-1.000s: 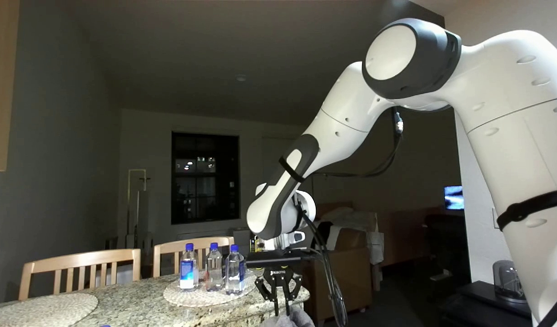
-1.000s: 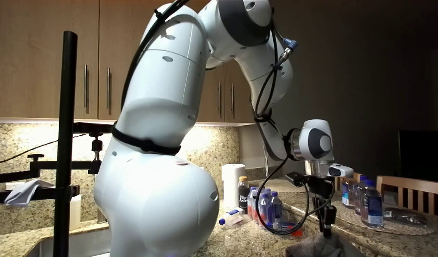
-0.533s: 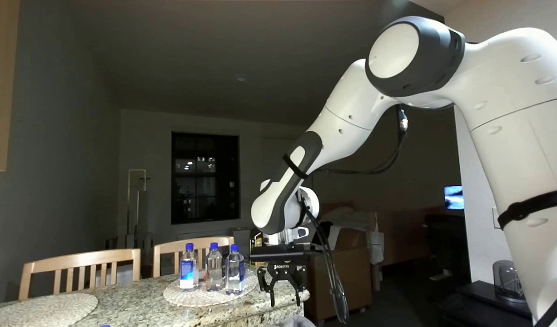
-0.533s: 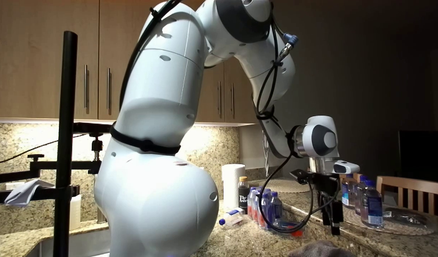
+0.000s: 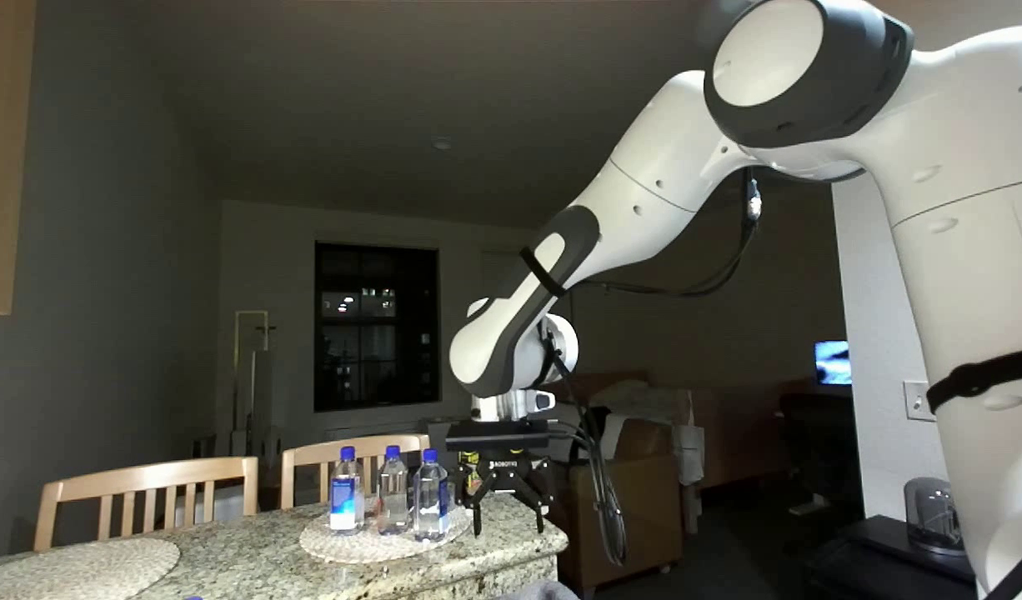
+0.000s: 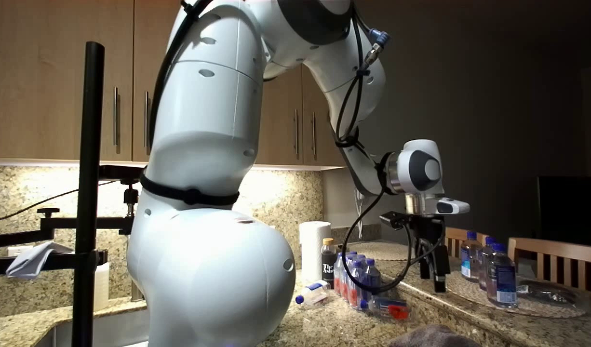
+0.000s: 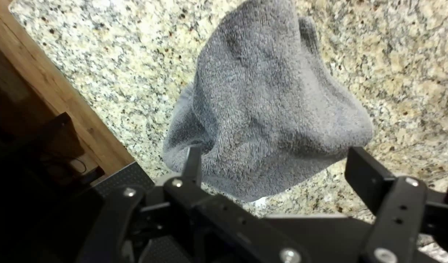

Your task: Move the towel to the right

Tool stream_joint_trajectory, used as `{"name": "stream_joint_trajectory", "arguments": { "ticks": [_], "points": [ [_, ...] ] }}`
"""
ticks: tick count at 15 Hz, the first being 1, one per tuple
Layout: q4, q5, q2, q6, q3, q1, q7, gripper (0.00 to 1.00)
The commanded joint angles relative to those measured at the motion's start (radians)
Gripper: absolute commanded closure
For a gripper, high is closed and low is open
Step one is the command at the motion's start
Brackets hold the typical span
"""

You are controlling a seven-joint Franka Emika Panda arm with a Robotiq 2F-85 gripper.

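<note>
The towel (image 7: 260,98), grey and softly crumpled, lies on the speckled stone counter (image 7: 118,73) in the wrist view. At the bottom edge of both exterior views only its top shows: the towel (image 5: 544,592) and again the towel (image 6: 433,337). Above it hangs my gripper (image 7: 274,155), pointing down with its jaws spread wide and nothing between them. An exterior view shows a gap of air between the gripper (image 5: 509,527) and the cloth below. How far the towel spreads on the counter is cut off in both exterior views.
Bottles with blue caps (image 5: 393,496) stand on a round mat on the raised ledge beside the gripper. Further back are clustered bottles (image 6: 358,277), a lying bottle (image 6: 387,308) and a paper roll (image 6: 315,250). The counter ends above a wooden floor (image 7: 81,113).
One second ago the narrowed jaws were at the towel, its cloth pulled up at the fingertips. They have since opened, the towel has sunk onto the counter, and the gripper has risen.
</note>
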Motion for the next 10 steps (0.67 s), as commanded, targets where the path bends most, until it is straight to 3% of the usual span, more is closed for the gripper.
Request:
{"name": "stream_joint_trajectory", "arguments": {
  "ticks": [1, 4, 10],
  "points": [
    [-0.026, 0.044, -0.094, -0.134, 0.054, 0.005, -0.099, 0.0],
    [-0.008, 0.056, -0.125, -0.211, 0.091, 0.016, -0.2, 0.0],
    [0.009, 0.088, -0.133, -0.204, 0.121, 0.019, -0.474, 0.0]
  ]
}}
